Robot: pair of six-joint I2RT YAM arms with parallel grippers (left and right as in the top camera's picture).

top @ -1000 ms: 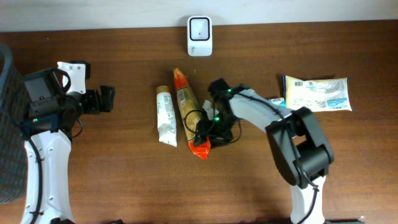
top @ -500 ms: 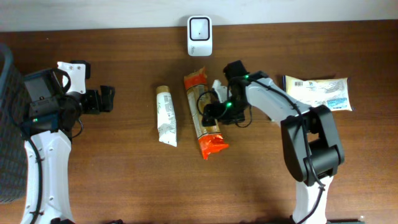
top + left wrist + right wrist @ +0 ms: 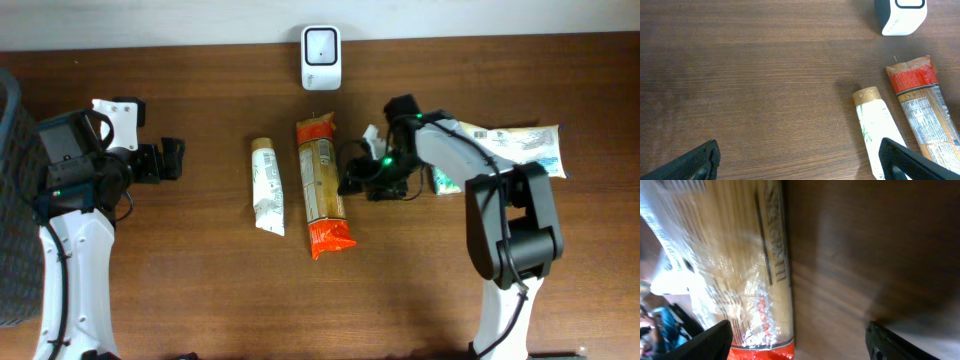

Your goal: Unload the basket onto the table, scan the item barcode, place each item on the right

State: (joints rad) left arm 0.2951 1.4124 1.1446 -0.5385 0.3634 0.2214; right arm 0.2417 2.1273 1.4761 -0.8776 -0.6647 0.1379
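Now flat on the table (image 3: 200, 290), free of both grippers: the spaghetti pack (image 3: 322, 185).

Lies lengthwise between a white tube (image 3: 266, 186) on its left and the right gripper (image 3: 353, 180) just beside its right edge. Points its orange-red end toward the near table edge and its other end toward the white scanner (image 3: 321, 44) at the far edge, apart from it. Appears in the right wrist view as clear film over pale strands, with the 2 dark fingers (image 3: 705, 342) spread wide and nothing clamped between them. Holds nothing on the other side either: left gripper (image 3: 170, 160) spread to full width, well apart from the items, near a dark basket (image 3: 8, 200). Farther right, partly under the right arm, 1 flat white packet (image 3: 520, 152) bearing a barcode label.
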